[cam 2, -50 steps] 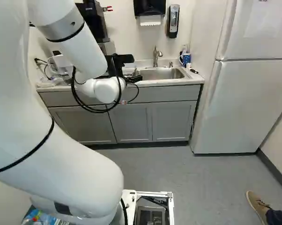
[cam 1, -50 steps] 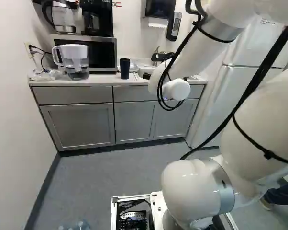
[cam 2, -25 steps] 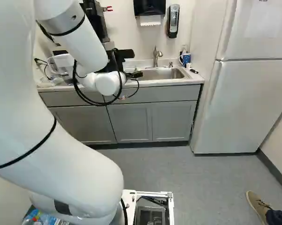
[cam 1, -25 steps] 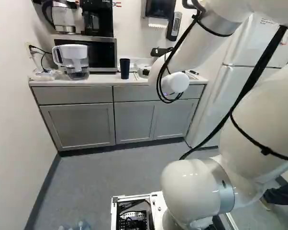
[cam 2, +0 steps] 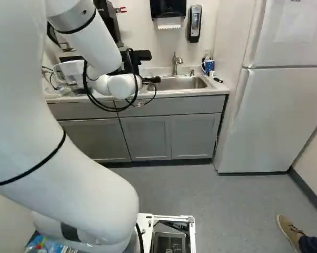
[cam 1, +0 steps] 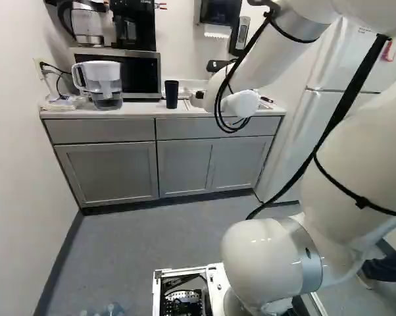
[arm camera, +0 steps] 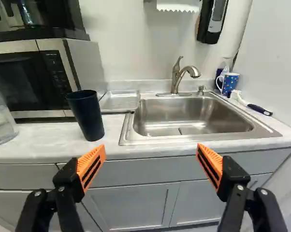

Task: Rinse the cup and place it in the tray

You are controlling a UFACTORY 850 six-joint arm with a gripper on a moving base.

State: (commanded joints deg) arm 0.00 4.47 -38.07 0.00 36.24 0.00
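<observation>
My gripper (cam 2: 152,80) is mostly hidden behind the white wrist in the right base view. In the wrist view the gripper (arm camera: 151,161) is open, its orange pads far apart with nothing between them. The dark cup (arm camera: 85,115) stands upright on the counter, ahead of the gripper and toward one finger's side; the left base view also shows the cup (cam 1: 172,94). Behind the cup, a shallow metal tray (arm camera: 120,100) lies between microwave and sink. The sink (arm camera: 194,116) and its faucet (arm camera: 178,77) are farther ahead, across from the cup.
A water pitcher (cam 1: 100,84) stands before the microwave (cam 1: 137,71). A blue patterned mug (arm camera: 229,83) and a brush (arm camera: 252,105) are at the sink's far side. The counter (arm camera: 34,142) edge runs ahead of the fingers. A refrigerator (cam 2: 274,116) stands beside the cabinets.
The wrist has risen a little in both base views, and its black parts have shifted against the sink and counter behind. The base and the cup have not moved.
</observation>
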